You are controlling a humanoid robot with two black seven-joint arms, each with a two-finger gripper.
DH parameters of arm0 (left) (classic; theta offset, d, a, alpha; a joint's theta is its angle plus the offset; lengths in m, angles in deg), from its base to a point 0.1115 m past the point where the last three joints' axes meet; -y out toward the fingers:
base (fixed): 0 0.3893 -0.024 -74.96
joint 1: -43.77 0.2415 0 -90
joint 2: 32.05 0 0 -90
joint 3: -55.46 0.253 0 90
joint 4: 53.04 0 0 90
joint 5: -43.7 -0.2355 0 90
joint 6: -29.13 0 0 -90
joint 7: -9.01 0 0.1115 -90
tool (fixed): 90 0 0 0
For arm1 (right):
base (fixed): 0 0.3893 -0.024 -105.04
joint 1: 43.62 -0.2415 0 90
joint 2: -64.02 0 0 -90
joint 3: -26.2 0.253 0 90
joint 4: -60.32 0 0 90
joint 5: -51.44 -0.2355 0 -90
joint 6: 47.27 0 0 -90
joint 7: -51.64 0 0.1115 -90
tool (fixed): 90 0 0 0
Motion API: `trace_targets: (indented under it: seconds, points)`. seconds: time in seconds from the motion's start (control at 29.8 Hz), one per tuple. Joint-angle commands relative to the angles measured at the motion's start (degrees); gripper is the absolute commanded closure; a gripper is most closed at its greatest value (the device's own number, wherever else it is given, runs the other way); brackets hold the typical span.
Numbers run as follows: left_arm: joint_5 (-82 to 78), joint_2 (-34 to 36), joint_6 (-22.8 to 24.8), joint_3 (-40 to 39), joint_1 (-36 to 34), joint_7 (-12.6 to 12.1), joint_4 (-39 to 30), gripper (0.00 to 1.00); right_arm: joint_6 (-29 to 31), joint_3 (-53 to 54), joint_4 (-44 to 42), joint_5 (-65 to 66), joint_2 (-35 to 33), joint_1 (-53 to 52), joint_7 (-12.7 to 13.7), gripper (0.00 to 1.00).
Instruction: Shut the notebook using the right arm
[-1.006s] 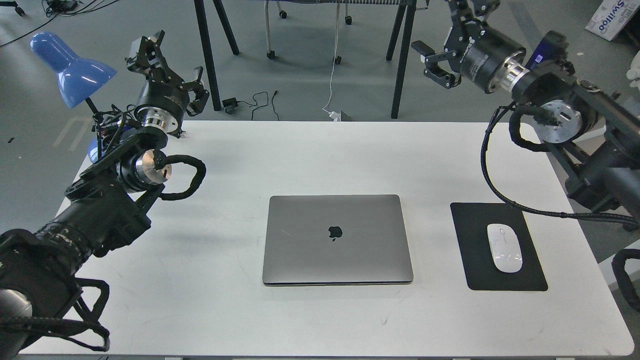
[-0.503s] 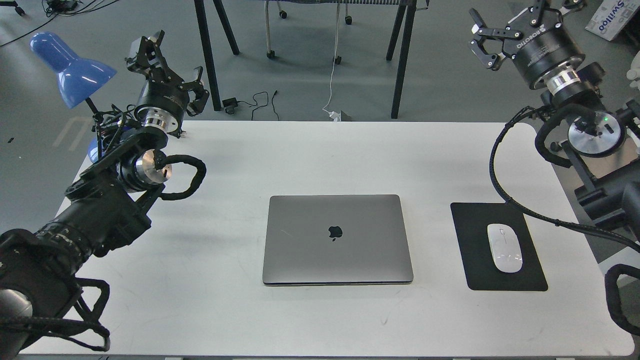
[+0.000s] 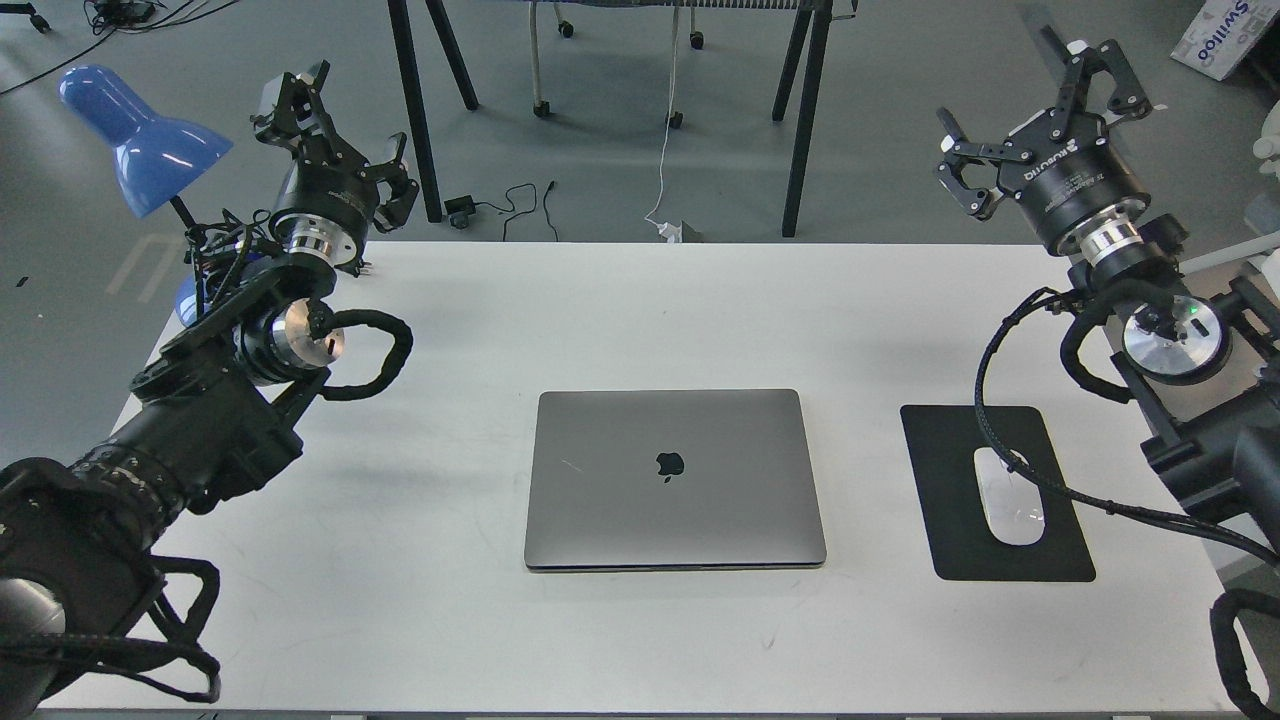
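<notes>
The notebook (image 3: 675,480) lies shut and flat at the middle of the white table (image 3: 640,320), its grey lid with the dark apple logo facing up. My right gripper (image 3: 1030,115) is open and empty, raised above the table's far right corner, well away from the notebook. My right arm (image 3: 1170,340) comes in from the right edge. My left gripper (image 3: 335,125) is open and empty, raised above the table's far left corner near the blue lamp.
A black mouse pad (image 3: 1000,495) with a white mouse (image 3: 1010,500) lies right of the notebook; a cable of my right arm hangs across it. A blue lamp (image 3: 140,135) stands at the far left. Table legs and cables are on the floor behind.
My right arm has swung from left-pointing to upright and lowered toward the right edge. Its cable now crosses the mouse. The notebook and left arm have not moved.
</notes>
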Motion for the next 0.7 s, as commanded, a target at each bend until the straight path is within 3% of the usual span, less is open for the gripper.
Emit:
trace_targets:
  seconds: [0.0, 0.67]
  points:
    - [0.0, 0.0, 0.0, 0.0, 0.0, 0.0, 0.0, 0.0, 0.7, -0.8, 1.3, 0.1, 0.0, -0.1, 0.0, 0.0]
    - [0.0, 0.0, 0.0, 0.1, 0.0, 0.0, 0.0, 0.0, 0.0, -1.1, 0.7, 0.2, 0.1, -1.2, 0.0, 0.0]
